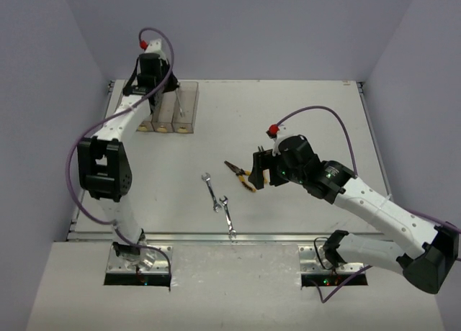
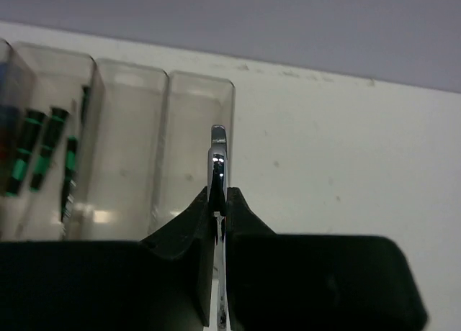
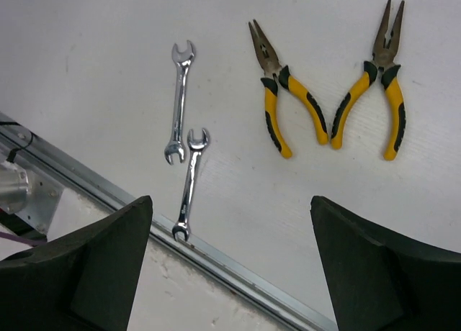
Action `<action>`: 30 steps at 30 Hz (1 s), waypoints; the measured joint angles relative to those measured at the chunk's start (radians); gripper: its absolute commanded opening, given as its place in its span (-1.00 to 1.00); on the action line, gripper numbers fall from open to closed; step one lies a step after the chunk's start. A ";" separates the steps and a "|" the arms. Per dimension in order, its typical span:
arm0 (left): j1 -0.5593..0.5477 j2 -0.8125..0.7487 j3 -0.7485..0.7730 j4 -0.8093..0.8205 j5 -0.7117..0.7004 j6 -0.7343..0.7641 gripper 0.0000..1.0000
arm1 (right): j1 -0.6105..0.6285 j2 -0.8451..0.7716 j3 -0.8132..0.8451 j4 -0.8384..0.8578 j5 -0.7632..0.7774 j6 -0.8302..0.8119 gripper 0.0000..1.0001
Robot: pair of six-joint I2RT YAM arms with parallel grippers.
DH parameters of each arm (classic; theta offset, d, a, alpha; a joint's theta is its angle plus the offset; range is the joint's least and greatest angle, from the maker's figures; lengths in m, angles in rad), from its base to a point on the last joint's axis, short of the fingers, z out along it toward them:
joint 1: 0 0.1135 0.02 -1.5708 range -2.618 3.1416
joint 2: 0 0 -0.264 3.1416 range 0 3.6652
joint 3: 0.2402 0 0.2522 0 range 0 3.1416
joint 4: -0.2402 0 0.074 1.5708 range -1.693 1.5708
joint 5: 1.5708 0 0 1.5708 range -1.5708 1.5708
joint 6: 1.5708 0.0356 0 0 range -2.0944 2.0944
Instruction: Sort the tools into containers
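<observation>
Black fingers, slim chrome wrench (mirror-bright)

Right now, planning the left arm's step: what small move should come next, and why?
Probably lower the left gripper and release: it pinches a silver open-end wrench over the rightmost smoky transparent plastic bin, which looks empty.

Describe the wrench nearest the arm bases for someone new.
Find the metal rail at the near edge of the table. Two open-end wrenches lie almost end to end beside it; yours is the wrench whose tip reaches the rail, its neighbour lies farther in.
</observation>
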 measured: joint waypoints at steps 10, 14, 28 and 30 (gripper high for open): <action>0.087 0.443 0.654 -0.192 -0.154 0.352 -1.00 | -0.005 -0.019 -0.119 -0.054 0.002 -0.042 0.80; 0.086 0.515 0.671 -0.207 -0.180 0.428 -1.00 | -0.005 -0.019 -0.121 -0.055 -0.005 -0.054 0.81; 0.082 0.583 0.648 -0.295 -0.217 0.432 1.00 | 0.002 0.096 -0.114 -0.022 -0.097 -0.042 0.98; 0.081 0.553 0.636 -0.330 -0.226 0.397 1.00 | 0.025 0.153 -0.085 -0.026 -0.092 -0.029 0.98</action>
